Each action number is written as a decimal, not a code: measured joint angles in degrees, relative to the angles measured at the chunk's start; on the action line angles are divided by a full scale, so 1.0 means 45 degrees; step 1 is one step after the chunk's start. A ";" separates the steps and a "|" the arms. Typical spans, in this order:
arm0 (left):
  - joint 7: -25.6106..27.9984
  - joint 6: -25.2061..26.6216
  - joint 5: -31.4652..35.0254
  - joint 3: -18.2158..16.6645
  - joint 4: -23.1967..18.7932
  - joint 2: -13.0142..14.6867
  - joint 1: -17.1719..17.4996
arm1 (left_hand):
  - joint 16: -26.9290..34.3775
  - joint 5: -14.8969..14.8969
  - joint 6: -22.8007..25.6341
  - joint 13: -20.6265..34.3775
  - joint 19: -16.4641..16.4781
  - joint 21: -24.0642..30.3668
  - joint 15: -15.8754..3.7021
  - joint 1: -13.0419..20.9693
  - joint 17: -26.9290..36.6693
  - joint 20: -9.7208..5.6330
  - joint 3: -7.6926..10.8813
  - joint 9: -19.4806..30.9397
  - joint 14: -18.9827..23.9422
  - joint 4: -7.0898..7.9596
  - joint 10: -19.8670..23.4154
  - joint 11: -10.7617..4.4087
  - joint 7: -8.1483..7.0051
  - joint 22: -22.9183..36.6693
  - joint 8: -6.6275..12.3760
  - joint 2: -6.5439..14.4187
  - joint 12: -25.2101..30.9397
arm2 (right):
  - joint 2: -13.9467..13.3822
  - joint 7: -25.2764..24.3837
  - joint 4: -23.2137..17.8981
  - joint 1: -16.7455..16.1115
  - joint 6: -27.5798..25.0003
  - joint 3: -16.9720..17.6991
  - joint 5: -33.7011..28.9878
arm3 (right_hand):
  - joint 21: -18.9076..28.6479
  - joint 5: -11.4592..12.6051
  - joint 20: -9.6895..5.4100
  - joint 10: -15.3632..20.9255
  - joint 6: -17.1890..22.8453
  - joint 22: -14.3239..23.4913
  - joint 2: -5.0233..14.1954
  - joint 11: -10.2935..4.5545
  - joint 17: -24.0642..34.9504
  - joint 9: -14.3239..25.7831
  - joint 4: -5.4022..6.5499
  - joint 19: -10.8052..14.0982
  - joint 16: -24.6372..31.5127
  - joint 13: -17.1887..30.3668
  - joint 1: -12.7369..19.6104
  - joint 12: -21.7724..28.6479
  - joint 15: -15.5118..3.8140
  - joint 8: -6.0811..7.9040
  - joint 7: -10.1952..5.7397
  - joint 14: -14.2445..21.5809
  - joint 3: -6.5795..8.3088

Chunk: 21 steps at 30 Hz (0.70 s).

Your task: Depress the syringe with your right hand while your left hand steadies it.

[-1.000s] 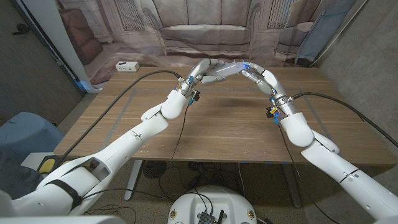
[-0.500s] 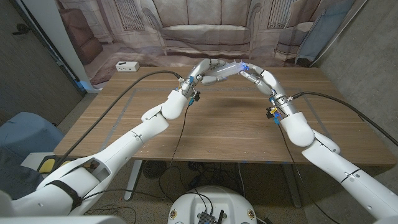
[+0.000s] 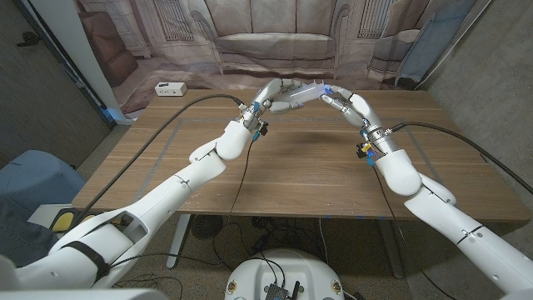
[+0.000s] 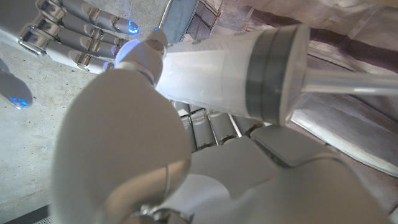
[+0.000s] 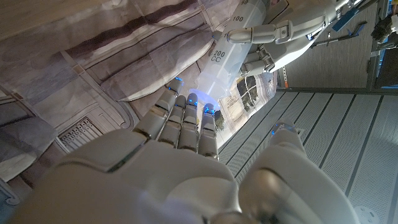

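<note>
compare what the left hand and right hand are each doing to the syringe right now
The left hand grips the syringe around its barrel; the right hand has its fingers at the syringe's end, not wrapped around it. The left hand comes from the robot's left, the right hand from its right. Both are raised above the table and meet at the syringe.

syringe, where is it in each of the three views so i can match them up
Head view: the syringe is held above the table's far middle, between the left hand and the right hand.
Left wrist view: its clear barrel with the grey plunger seal crosses the upper half.
Right wrist view: the barrel marked 200 CC lies beyond the right hand's fingertips.
Shared landmark: the printed sofa backdrop.
</note>
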 measured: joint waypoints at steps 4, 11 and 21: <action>-0.0046 -0.0001 -0.0015 0.0005 0.0058 -0.0008 -0.0040 | -0.0001 -0.0003 0.0000 -0.0001 -0.0002 0.0002 0.0000 0.0000 0.0000 0.0002 0.0000 -0.0001 0.0000 0.0000 -0.0006 0.0006 0.0000 0.0000 -0.0001 0.0000 0.0000 | -0.0002 0.0012 0.0003 0.0029 -0.0003 -0.0018 0.0002 | 0.0000 0.0000 -0.0022 0.0053 0.0022 0.0000 0.0000 -0.0053 0.0000 0.0000 0.0000 0.0022 0.0000 0.0000 0.0000 0.0000 0.0000 0.0002 -0.0017 -0.0001 0.0000; -0.0077 -0.0007 -0.0027 0.0029 0.0133 -0.0031 -0.0085 | -0.0019 -0.0031 -0.0021 -0.0002 -0.0020 0.0046 0.0000 0.0000 0.0000 0.0019 0.0000 -0.0003 0.0000 0.0000 -0.0019 0.0018 -0.0021 0.0000 -0.0007 0.0000 -0.0001 | 0.0000 0.0000 0.0048 0.0043 0.0011 -0.0022 0.0002 | 0.0000 0.0001 -0.0021 0.0053 0.0041 0.0000 0.0000 -0.0053 -0.0001 0.0003 0.0000 0.0021 0.0000 0.0000 0.0000 0.0000 0.0002 0.0002 0.0005 -0.0002 0.0000; -0.0082 -0.0041 -0.0045 0.0045 0.0193 -0.0040 -0.0105 | -0.0041 0.0011 0.0008 0.0063 -0.0022 0.0045 0.0000 0.0000 0.0000 0.0021 -0.0001 -0.0012 0.0000 0.0000 -0.0021 0.0021 0.0008 0.0000 -0.0015 0.0000 -0.0015 | 0.0078 -0.0169 0.0117 0.0021 0.0121 0.0024 0.0001 | 0.0000 0.0001 0.0040 -0.0085 0.0101 0.0000 0.0000 -0.0023 -0.0002 0.0025 0.0000 -0.0041 -0.0052 0.0000 0.0000 -0.0083 0.0149 -0.0064 0.0065 -0.0150 0.0000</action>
